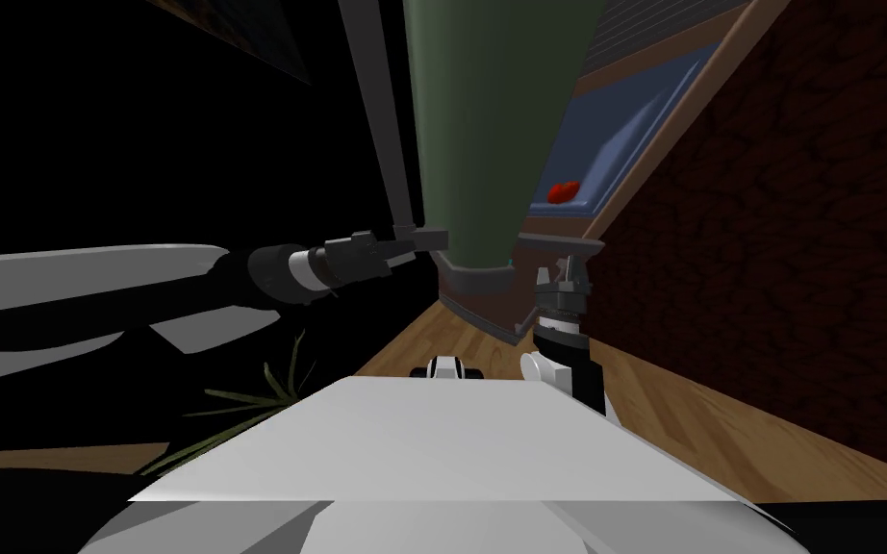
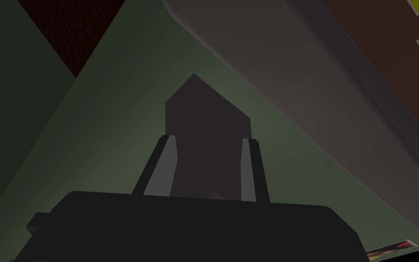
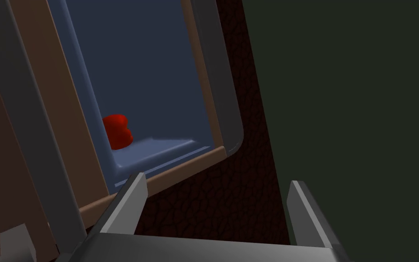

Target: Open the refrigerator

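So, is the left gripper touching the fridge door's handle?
Touching: in the left wrist view the left gripper has both fingers pressed on the sides of the dark handle.

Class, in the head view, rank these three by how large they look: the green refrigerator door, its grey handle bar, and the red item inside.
1. green door
2. grey handle bar
3. red item, which sits farther back, so its true size is unsure.
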Motion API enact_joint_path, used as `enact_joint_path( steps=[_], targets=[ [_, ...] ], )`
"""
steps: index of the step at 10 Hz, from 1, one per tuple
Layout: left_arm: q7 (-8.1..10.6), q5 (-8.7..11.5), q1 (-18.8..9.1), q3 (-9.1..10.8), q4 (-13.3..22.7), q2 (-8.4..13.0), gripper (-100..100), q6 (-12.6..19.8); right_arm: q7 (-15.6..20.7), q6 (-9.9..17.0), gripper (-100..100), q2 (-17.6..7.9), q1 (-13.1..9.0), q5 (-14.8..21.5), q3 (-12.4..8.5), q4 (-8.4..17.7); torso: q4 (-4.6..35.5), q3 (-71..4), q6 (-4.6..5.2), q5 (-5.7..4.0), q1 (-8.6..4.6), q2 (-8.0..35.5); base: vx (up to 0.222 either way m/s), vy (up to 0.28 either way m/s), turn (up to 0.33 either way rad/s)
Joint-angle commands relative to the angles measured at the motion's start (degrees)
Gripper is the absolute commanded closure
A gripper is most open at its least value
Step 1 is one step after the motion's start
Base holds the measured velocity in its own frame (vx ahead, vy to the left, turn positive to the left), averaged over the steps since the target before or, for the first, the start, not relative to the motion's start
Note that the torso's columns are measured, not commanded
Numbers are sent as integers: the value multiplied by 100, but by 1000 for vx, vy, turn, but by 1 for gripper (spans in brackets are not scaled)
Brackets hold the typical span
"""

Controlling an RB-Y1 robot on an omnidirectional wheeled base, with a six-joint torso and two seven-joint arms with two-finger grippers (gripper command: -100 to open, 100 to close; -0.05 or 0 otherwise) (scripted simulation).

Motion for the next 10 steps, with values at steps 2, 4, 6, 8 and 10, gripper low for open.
enact_joint_path(
  steps=[2, 4, 6, 8, 10],
  targets=[
    [319, -291, -238, -206, 275, -264, 100, -383, 0, 0, 0, 1, 0, 0, 1, 0, -1, 40, -5, -4, -38, 31, -57, 215, -201],
    [439, -604, -676, -495, 453, -362, 100, -487, 0, 0, 0, 0, -1, 0, 0, 0, 52, 45, -8, -1, 13, 76, -96, 229, -104],
    [439, -648, -746, -495, 737, -362, 100, -487, 0, 0, 0, 2, 0, 0, 2, 0, 72, 26, 9, -41, -85, 68, -15, 6, 46],
    [439, -648, -773, -495, 906, -362, 100, -487, 0, 0, 0, 3, -1, 0, 3, 0, 66, -17, 29, -57, -95, 23, -15, -27, 1],
    [439, -648, -773, -563, 915, -362, 100, -487, 0, 0, 0, 3, 0, 0, 3, -1, 55, -30, 25, -42, -56, -3, -3, -16, 0]
  ],
)
